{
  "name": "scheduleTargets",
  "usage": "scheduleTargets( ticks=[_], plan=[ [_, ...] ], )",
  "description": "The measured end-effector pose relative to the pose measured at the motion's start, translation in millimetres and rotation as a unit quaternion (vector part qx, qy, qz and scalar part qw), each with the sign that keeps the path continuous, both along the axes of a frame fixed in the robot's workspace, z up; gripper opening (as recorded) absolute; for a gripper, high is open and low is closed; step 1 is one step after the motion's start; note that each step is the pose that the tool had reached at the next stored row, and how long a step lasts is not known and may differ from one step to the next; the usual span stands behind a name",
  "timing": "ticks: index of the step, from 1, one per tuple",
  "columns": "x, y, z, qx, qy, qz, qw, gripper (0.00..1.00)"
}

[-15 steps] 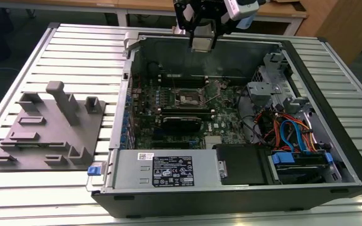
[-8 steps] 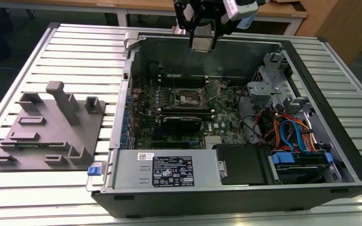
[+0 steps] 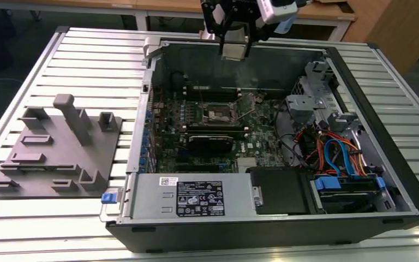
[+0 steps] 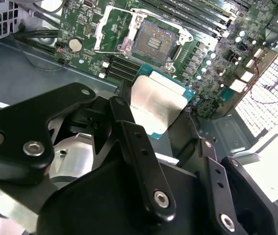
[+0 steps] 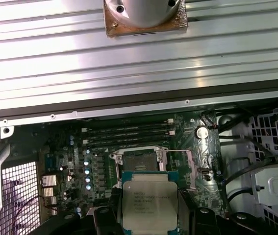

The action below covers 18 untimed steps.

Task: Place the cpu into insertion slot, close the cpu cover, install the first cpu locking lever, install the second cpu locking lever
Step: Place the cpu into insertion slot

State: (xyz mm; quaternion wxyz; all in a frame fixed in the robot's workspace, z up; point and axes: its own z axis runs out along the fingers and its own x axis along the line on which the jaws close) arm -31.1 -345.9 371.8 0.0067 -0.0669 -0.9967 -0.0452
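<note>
Exterior view first: you see the open computer case (image 3: pixel 384 180) lying on the slatted table (image 3: pixel 64 60), with a grey fixture block (image 3: pixel 57 147) close beside it on the exterior view's left. The gripper (image 3: pixel 235 50) hangs high over the far wall of the case. A pale flat piece shows at its tip. The insertion slot (image 3: pixel 217 113) sits down on the motherboard (image 3: pixel 257 150), well apart from the claw, and the power supply box (image 3: pixel 195 197) lies along the near edge of the case.

Second wrist view gives you what the exterior one cannot: the claw is clamped on the cpu (image 4: pixel 158 110). Its black fingers (image 4: pixel 125 110) press the chip's two sides, and the silvery top faces the camera. Beyond the chip the socket is bare, its dark contact field exposed. The cpu cover (image 4: pixel 110 29) is swung open to one side of it, so nothing is seated.

First wrist view looks down past the chip, and you can see that the chip hangs in front of the socket and hides its near edge. The long memory slots (image 5: pixel 126 134) run just beyond the socket, with the case wall and the table's slats behind them.
</note>
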Motion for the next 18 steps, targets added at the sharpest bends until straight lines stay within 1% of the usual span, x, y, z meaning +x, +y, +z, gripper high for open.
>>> scheduleTargets(
  ticks=[9,18],
  plan=[
    [0.0,0.0,-0.3,0.0000,0.0000,-0.015,0.9999,0.54],
    [0.0,0.0,-0.4,0.0000,0.0000,-0.031,0.9995,0.54]
  ],
)
